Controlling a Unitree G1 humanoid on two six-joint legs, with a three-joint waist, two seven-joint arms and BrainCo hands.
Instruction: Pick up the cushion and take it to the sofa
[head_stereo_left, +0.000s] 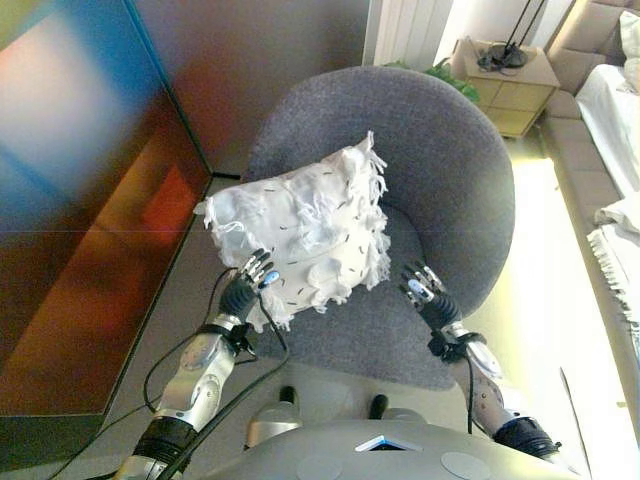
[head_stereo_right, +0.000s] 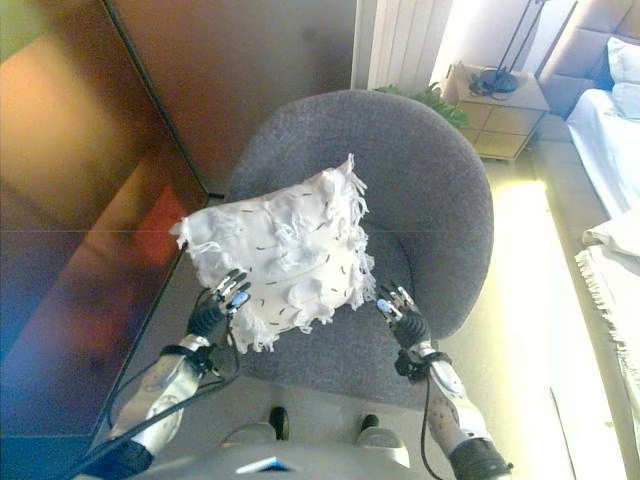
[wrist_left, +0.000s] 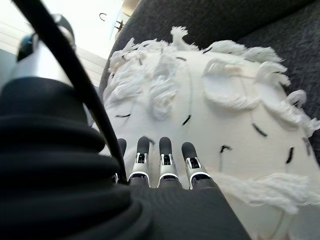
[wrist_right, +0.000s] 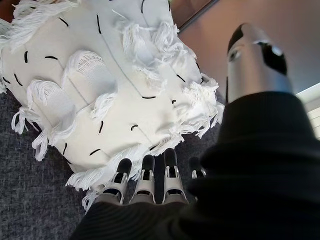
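Note:
A white fringed cushion (head_stereo_left: 300, 225) with small black dashes lies tilted on the seat of a round grey armchair (head_stereo_left: 450, 160). My left hand (head_stereo_left: 245, 285) is at the cushion's near left corner, open, its straight fingers (wrist_left: 165, 162) resting against the fabric. My right hand (head_stereo_left: 428, 295) is over the seat by the cushion's near right edge, also open. Its fingers (wrist_right: 147, 177) point at the fringe and stand just short of it. Neither hand has the cushion (wrist_right: 100, 85) in its grasp.
A large dark glossy panel (head_stereo_left: 80, 220) stands close along the left. Behind the armchair are a green plant (head_stereo_left: 450, 75) and a wooden nightstand (head_stereo_left: 510, 85) with a lamp. A beige upholstered bed with white bedding (head_stereo_left: 615, 130) runs along the right edge.

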